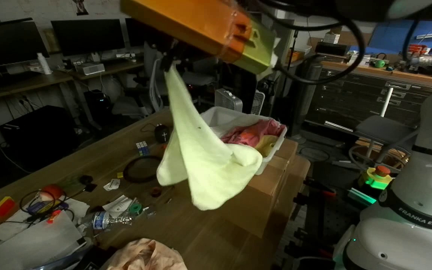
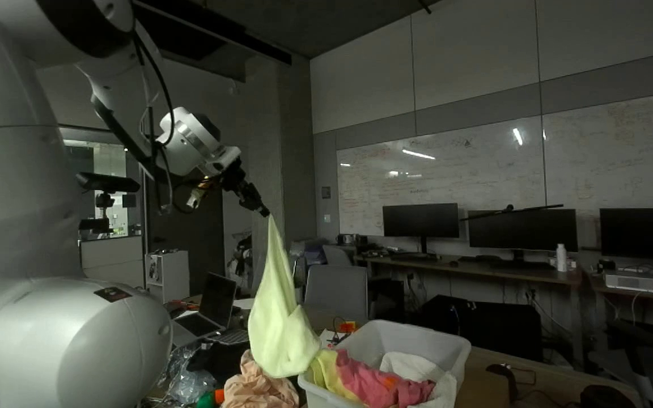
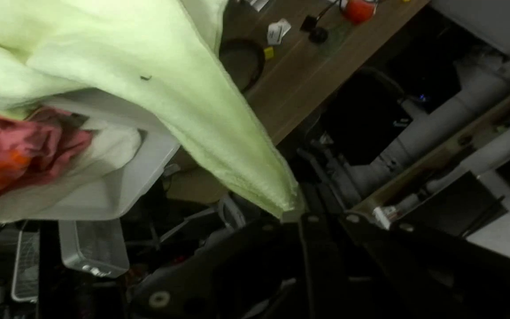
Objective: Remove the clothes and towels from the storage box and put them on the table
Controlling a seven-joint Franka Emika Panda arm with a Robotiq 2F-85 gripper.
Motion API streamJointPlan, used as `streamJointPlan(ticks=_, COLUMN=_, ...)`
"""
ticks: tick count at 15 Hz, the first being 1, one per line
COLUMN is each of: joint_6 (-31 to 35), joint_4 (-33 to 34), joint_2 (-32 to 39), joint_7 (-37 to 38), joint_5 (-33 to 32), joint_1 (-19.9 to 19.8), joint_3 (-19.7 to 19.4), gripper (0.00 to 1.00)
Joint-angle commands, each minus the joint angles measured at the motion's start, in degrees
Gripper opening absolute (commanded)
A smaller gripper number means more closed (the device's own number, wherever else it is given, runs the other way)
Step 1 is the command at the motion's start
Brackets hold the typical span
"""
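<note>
My gripper (image 1: 168, 66) is shut on one corner of a pale yellow-green towel (image 1: 208, 161). It also shows in an exterior view (image 2: 265, 212) and in the wrist view (image 3: 298, 209). The towel hangs down in folds in the exterior view (image 2: 281, 334) and fills the upper left of the wrist view (image 3: 162, 79). Its lower end overlaps the corner of the white storage box (image 2: 442, 343); I cannot tell whether they touch. In the box (image 1: 216, 112) lie a pink cloth (image 2: 369, 381), a yellow cloth (image 2: 326, 368) and a white cloth (image 2: 408, 364).
The storage box stands on a brown cardboard box (image 1: 253, 202) at the table's edge. A crumpled peach cloth (image 1: 148, 257) lies on the table (image 1: 208, 243). A plastic bottle (image 1: 105, 220), a puzzle cube (image 1: 142, 148), papers and cables lie around. A laptop (image 2: 210, 306) stands further back.
</note>
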Motion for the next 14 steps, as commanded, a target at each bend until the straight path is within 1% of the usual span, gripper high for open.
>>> streamJointPlan(ticks=1, joint_6=3.4, joint_4=9.8, joint_2=10.8, joint_7=-9.5, joint_5=3.7, joint_1=2.6, joint_3=-1.7, gripper=0.01)
streamJointPlan(ticks=4, joint_6=6.4, joint_4=14.3, joint_2=15.7, joint_7=-20.6, joint_5=10.4, joint_1=4.0, joint_3=-3.4, gripper=0.01)
streamJointPlan(ticks=5, joint_6=7.1, joint_4=15.6, joint_2=17.0, joint_7=-24.9, joint_5=13.3, joint_1=2.6, joint_3=-2.3, gripper=0.01)
streamJointPlan(ticks=6, joint_6=7.4, joint_4=17.0, joint_2=18.2, joint_7=-29.1, joint_5=16.2, joint_1=4.5, joint_3=-4.2, gripper=0.01)
streamJointPlan(ticks=8, joint_6=6.5, joint_4=19.6, joint_2=20.6, joint_7=-37.8, joint_5=22.6, joint_1=5.1, joint_3=-4.5, gripper=0.01)
streamJointPlan(ticks=9, joint_6=4.7, joint_4=20.6, joint_2=21.4, joint_7=-42.2, joint_5=25.6, joint_1=5.5, joint_3=-4.7, gripper=0.01)
streamJointPlan(ticks=10, joint_6=2.3, joint_4=21.5, joint_2=21.9, joint_7=-46.5, joint_5=28.4, joint_1=5.6, joint_3=-5.0, gripper=0.27)
streamJointPlan(ticks=11, joint_6=-0.6, joint_4=22.0, joint_2=22.1, joint_7=-50.4, joint_5=30.4, joint_1=5.8, joint_3=-5.4, gripper=0.29)
streamJointPlan(ticks=12, joint_6=-4.2, joint_4=22.5, joint_2=22.3, joint_7=-53.1, joint_5=31.2, joint_1=6.0, joint_3=-5.9, gripper=0.35)
streamJointPlan(ticks=14, joint_6=-11.0, joint_4=22.6, joint_2=22.4, joint_7=-58.1, joint_5=32.3, joint_1=5.9, joint_3=-7.0, gripper=0.51)
